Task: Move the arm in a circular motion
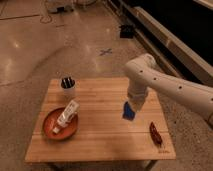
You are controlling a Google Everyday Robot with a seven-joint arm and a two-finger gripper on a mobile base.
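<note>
Camera view: 1 view is given, looking down on a wooden table (pixel 100 142) on a polished floor.

Arm: the arm (pixel 165 85) is reached in from the right edge, bent at a rounded joint above the table's right part, and turned down from there toward the board.

Gripper: the gripper (pixel 134 111) is hung at the arm's lower end over the table's right half; it is seen from above and behind its wrist, so its opening cannot be told.

Blue item: a blue object (pixel 129 111) is seen just at or under the gripper; whether it is held or only lying below cannot be told.

Plate: a red plate (pixel 50 131) is set on the left, with a white bottle (pixel 66 116) laid across it, well apart from the arm.

Cup: a white cup (pixel 68 89) with dark sticks is stood near the far left edge.

Red item: a small dark red object (pixel 155 134) is laid near the right front corner.

Judgement: the task calls only for a circle, so nothing need be grasped. The arm is judged to be held above the tabletop things so that a sweep can be made without striking them; the blue and red items lie nearest its likely path.
</note>
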